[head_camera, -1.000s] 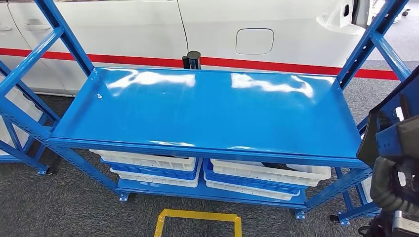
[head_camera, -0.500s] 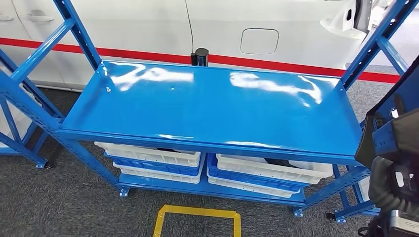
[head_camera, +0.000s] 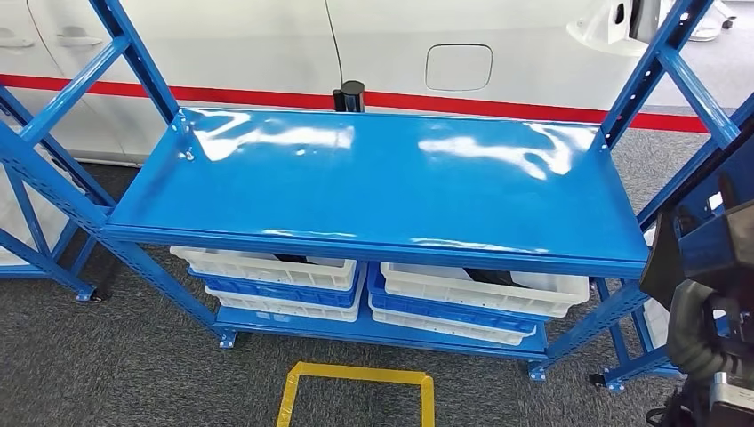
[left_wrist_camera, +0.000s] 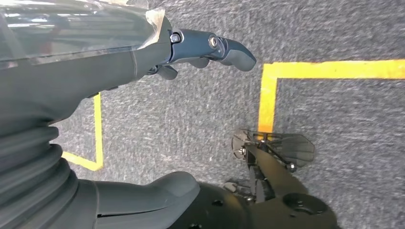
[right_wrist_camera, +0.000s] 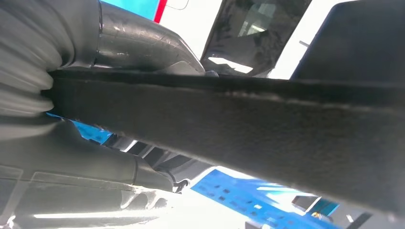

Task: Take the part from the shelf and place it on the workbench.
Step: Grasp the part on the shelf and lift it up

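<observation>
The blue workbench top (head_camera: 382,187) lies bare in front of me in the head view. At the picture's right edge my right hand (head_camera: 702,334) holds the part (head_camera: 660,267), a flat black panel, beside the bench's right end and apart from its surface. In the right wrist view the part (right_wrist_camera: 267,124) runs as a dark felt-like strip across the picture, with my right hand (right_wrist_camera: 71,157) gripping it from both sides. My left hand (left_wrist_camera: 95,62) hangs over the grey carpet, holding nothing, its fingers (left_wrist_camera: 215,47) stretched out apart from the thumb.
White and blue bins (head_camera: 276,276) (head_camera: 471,298) sit on the low shelf under the bench top. Blue rack uprights (head_camera: 44,178) (head_camera: 676,71) stand at both sides. A white car (head_camera: 400,44) with a red stripe is behind. Yellow floor tape (head_camera: 356,378) marks the carpet in front.
The whole picture has barely shifted, so the camera has barely moved; the bench still sits in nearly the same place. My right hand still holds the part at the right edge.
</observation>
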Available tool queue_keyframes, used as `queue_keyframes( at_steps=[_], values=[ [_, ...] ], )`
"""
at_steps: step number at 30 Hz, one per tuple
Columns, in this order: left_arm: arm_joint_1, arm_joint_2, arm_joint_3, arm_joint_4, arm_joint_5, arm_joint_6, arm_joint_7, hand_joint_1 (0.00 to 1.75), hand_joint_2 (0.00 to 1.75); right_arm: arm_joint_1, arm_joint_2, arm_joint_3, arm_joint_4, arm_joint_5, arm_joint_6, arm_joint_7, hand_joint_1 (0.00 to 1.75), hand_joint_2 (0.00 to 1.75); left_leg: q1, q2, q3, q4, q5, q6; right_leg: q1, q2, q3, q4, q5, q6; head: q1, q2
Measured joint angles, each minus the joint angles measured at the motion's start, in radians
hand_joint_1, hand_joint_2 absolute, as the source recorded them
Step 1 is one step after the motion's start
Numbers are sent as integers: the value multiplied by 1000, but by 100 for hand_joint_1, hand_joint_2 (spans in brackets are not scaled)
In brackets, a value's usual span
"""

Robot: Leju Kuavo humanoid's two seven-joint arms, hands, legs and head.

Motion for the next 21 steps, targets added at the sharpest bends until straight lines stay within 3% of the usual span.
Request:
queue_keyframes(
  at_steps=[2,3,4,5,7,9,13,15,17,18,19,20,21],
  values=[
    [0,0,0,0,0,0,0,0,175,0,0,0,1,0,0,0,175,175,2,0,-52,136,-78,-7,2,-1,-14,1,10,-6,-3,0],
    [1,0,0,0,0,0,0,0,175,0,0,0,2,0,0,0,175,175,2,0,-66,182,-95,-8,3,-2,-20,1,13,-5,-3,0],
    [1,0,0,0,0,0,0,0,175,0,0,0,3,0,0,0,175,175,3,0,-60,190,-93,-8,4,-2,-24,2,17,-4,-3,0],
    [2,0,0,0,0,0,0,0,175,1,0,0,4,0,0,0,175,175,3,0,-34,155,-72,-5,4,-1,-27,2,19,-2,-3,0],
    [1,1,0,0,0,0,0,0,175,1,0,0,5,0,0,0,175,175,3,-2,58,8,-16,4,5,-1,-29,3,23,4,-3,0],
    [0,1,0,0,0,1,0,0,175,0,0,0,5,0,0,0,175,175,-1,-3,114,-92,12,13,11,-1,-32,5,28,13,-3,0],
    [0,-1,0,0,6,17,1,0,175,-2,0,0,6,-1,0,0,175,175,-6,1,108,-114,33,38,12,-2,-48,13,32,35,-2,0],
    [-2,-3,0,0,7,22,1,0,175,-4,-1,-1,9,-2,0,-1,175,175,-3,6,95,-123,51,53,13,-1,-81,79,-16,31,3,0],
    [-3,-3,0,0,7,23,2,0,175,-5,-1,-1,14,-3,0,-2,175,175,-7,8,76,-122,64,59,13,0,-128,208,-88,23,7,0],
    [-3,-4,0,0,7,22,2,0,175,-5,-1,-1,17,-4,0,-2,175,175,-8,9,67,-121,70,59,13,0,-142,262,-111,25,7,0],
    [-3,-4,0,0,7,20,2,0,175,-5,-1,0,20,-4,0,-3,175,175,-9,10,58,-119,75,59,13,0,-139,283,-120,30,7,0],
    [-3,-3,0,0,7,19,2,0,175,-5,-1,0,23,-5,0,-3,175,175,-9,10,50,-116,79,58,13,0,-117,264,-112,38,8,0],
    [-3,-2,0,0,7,17,2,0,175,-6,-1,0,24,-5,-1,-3,175,175,-9,10,43,-112,83,55,12,0,-74,204,-94,47,8,0]
  ],
)
